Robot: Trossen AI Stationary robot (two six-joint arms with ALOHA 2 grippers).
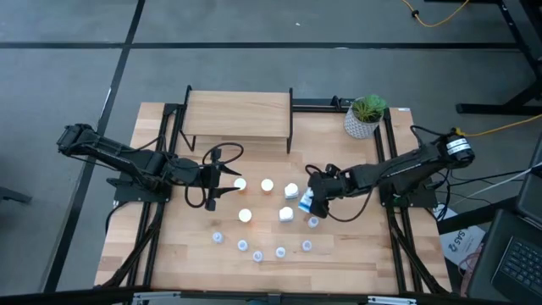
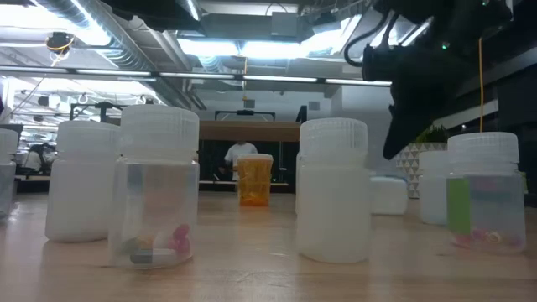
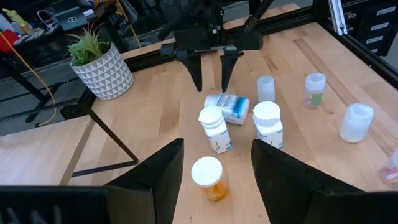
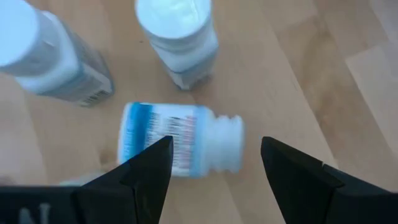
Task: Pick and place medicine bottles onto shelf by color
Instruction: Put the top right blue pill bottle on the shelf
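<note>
The shelf (image 1: 237, 114) stands at the table's far side. Orange bottles (image 1: 240, 183) (image 1: 267, 185) (image 1: 246, 215) and white bottles (image 1: 291, 191) (image 1: 286, 214) stand upright mid-table. Several pale vials (image 1: 257, 255) stand in an arc nearer the front. A white bottle with a blue label (image 4: 180, 146) lies on its side. My right gripper (image 4: 216, 146) is open just above it. My left gripper (image 3: 217, 148) is open, with an orange bottle (image 3: 208, 177) standing below and just ahead of its fingers, untouched.
A white pot with a green plant (image 1: 364, 117) stands at the far right corner. Two upright white bottles (image 4: 177, 37) (image 4: 43, 56) stand close to the left of the lying bottle. Black frame rails (image 1: 169, 135) run along the table's sides.
</note>
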